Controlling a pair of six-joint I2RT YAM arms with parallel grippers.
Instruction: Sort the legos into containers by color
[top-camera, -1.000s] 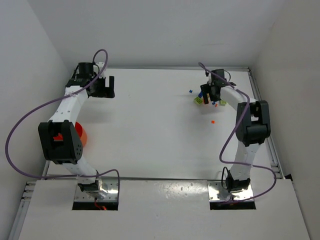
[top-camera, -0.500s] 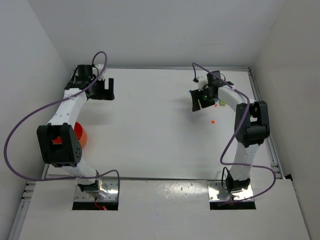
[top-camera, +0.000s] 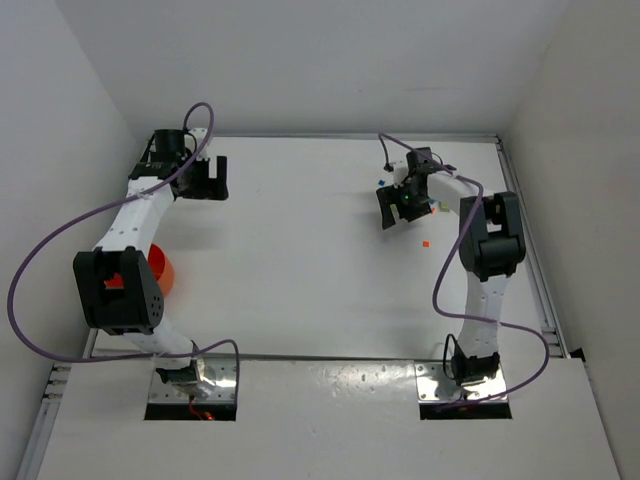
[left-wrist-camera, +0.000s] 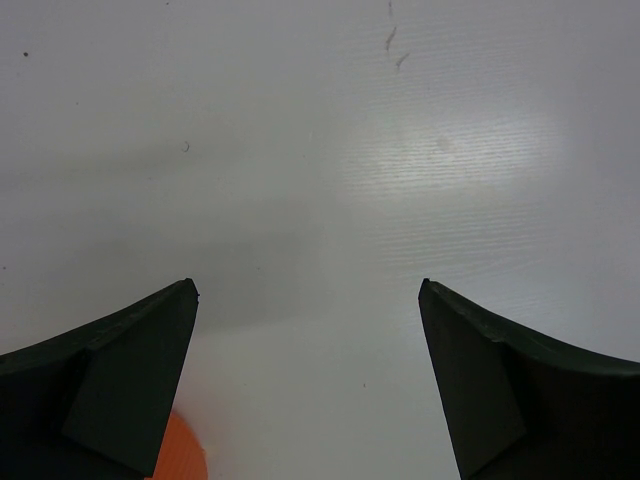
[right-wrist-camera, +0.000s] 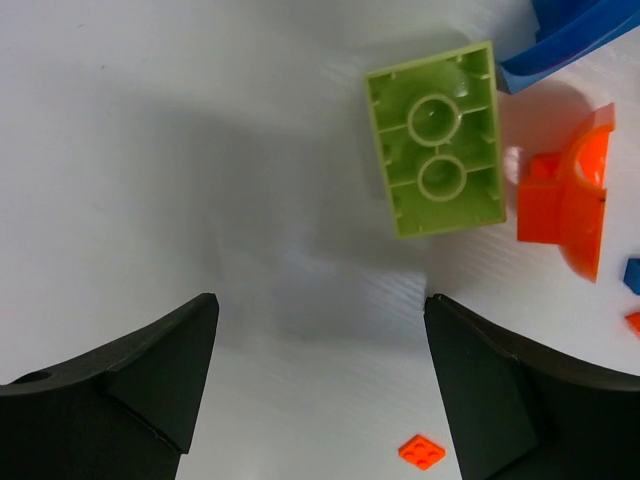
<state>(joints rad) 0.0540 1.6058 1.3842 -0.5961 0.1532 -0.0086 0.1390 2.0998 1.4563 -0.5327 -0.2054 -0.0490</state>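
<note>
Right pincer (right-wrist-camera: 318, 300) hovering wide open and gripping nothing above the white counter (right-wrist-camera: 150, 150), its wrist view alone resolving a lime-green rectangular plastic brick (right-wrist-camera: 435, 140) lying underside-up beside an orange curved plastic piece (right-wrist-camera: 570, 200), left pincer (left-wrist-camera: 306, 285) gaping empty, round orange plastic bowl (top-camera: 164, 268) sitting at the counter's left edge, showing plainer from above.

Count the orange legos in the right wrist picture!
3: a curved piece beside the green brick, a tiny flat plate near the bottom, a sliver cut off at the right edge. Others may lie out of view.
</note>
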